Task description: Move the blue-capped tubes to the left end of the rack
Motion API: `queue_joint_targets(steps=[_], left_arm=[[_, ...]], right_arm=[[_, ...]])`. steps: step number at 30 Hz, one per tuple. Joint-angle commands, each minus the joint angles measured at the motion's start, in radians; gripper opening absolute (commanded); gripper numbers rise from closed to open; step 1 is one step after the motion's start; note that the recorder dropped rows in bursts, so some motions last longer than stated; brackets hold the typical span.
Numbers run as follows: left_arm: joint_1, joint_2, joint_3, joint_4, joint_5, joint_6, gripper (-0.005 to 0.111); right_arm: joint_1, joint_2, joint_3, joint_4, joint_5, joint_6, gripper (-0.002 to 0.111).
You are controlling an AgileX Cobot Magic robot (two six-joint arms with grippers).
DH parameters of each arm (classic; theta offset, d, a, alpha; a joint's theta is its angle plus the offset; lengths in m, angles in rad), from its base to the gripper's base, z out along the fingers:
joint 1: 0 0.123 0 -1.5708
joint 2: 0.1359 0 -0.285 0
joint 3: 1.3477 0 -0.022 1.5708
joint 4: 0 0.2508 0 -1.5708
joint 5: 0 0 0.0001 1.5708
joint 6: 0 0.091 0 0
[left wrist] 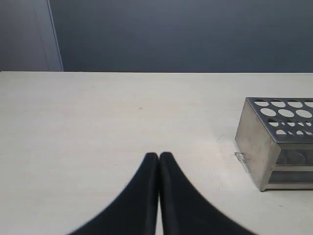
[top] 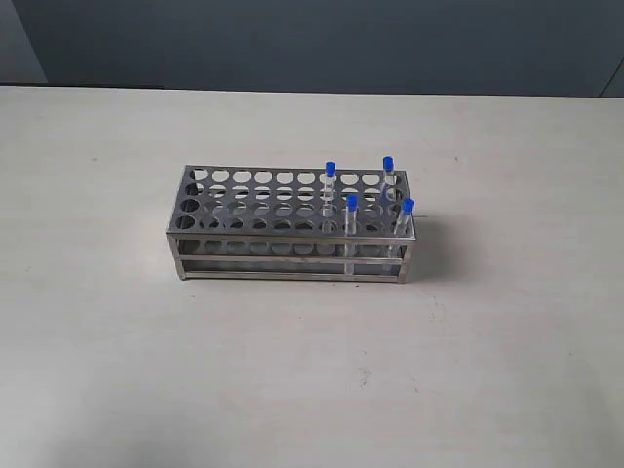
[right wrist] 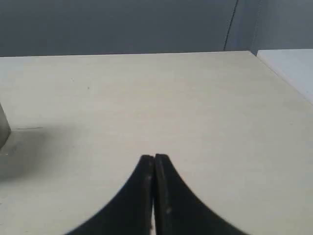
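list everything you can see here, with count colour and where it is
tubes: four, clear with blue caps, upright in the right half of the rack, two in the back row and two in the front
rack: one, silvery metal, middle of the table
table: one, pale beige, under everything
wall: one, dark blue-grey, behind the table
left fingers: two, black, shut, above bare table beside the rack's end
right fingers: two, black, shut, above bare table

Pale beige table [top: 117,341], dark blue-grey wall [top: 292,39] behind its far edge
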Motion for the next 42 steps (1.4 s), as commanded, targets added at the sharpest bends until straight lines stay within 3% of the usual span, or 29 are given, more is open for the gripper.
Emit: queue_joint_targets(steps=[1, 13, 23, 30, 36, 42], left_arm=[[-0.004, -0.004, -0.003, -0.001, -0.007, -0.001, 0.001], [-0.004, -0.004, -0.003, -0.004, -0.005, -0.001, 0.001], [-0.004, -0.004, -0.003, -0.004, -0.005, -0.001, 0.001], [-0.004, -0.004, -0.003, -0.004, -0.005, -0.001, 0.001], [-0.004, -0.004, -0.003, -0.004, -0.005, -0.001, 0.001], [-0.004, -0.004, -0.003, -0.004, -0.005, -0.001, 0.001]], right_arm=[[-0.006, -0.004, 0.003, -0.023, -0.031, -0.001, 0.000], [-0.006, -0.004, 0.003, -0.076, -0.110, -0.001, 0.000], [-0.006, -0.004, 0.003, 0.768, -0.470, -0.001, 0.000], [-0.006, -0.004, 0.003, 0.788, -0.530, 0.016, 0.000], [-0.006, -0.004, 0.003, 0.788, -0.533, 0.252, 0.000], [-0.006, -0.004, 0.003, 0.788, -0.773, 0.481, 0.000]])
